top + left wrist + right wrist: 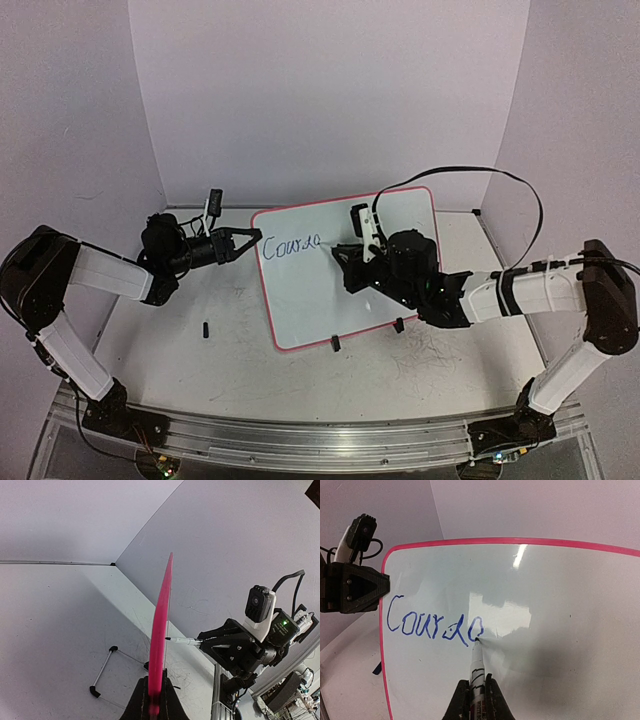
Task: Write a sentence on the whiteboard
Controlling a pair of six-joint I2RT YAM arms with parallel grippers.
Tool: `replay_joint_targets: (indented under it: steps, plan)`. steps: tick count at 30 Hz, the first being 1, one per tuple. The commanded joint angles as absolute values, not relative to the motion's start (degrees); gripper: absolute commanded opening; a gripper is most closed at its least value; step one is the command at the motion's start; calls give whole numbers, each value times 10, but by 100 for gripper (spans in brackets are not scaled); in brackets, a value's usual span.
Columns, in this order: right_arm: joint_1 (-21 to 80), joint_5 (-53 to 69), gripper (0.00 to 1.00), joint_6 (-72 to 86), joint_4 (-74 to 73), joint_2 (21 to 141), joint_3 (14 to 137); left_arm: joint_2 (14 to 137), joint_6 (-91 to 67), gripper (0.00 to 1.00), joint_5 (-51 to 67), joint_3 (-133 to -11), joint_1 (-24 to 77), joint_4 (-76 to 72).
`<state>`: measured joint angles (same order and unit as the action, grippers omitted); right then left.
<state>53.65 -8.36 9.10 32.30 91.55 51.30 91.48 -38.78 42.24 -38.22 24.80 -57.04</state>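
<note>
whiteboard (330, 300) resting on the surface (200, 370) between the 2 arms, left fingers (243, 240) clamped on its left edge, right fingers (464, 697) squeezed tight around a marker (477, 662), tip touching the whiteboard right after the sentence (432, 622), blue cursive "Coura" plus 1 loop

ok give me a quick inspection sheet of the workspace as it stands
surface: scuffed grey-white tabletop, faint scribble marks
job's things: glossy white rectangular whiteboard with red-pink rim, skewed to the table edge; dark blue cursive writing reads about "Coura", unfinished; white-barrelled marker pen, tip on the last letter
clutter: small black oblong piece left of the board
grippers: left gripper shut on the board's left edge; right gripper shut on the marker pen
cables: thin black cable arcing over the right arm
surroundings: plain pale walls, silver metal rail with the arm bases and wiring along the front edge
</note>
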Motion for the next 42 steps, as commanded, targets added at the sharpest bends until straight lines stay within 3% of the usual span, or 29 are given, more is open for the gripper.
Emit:
replay_joint_targets:
  steps: [1,42]
  plan:
    - [526,-115,0,90,326,922,546,913,-399,0,442,-389,256,-575]
    - [538,-83,0,108,300,902,488,910,-401,0,442,-386,257,-575]
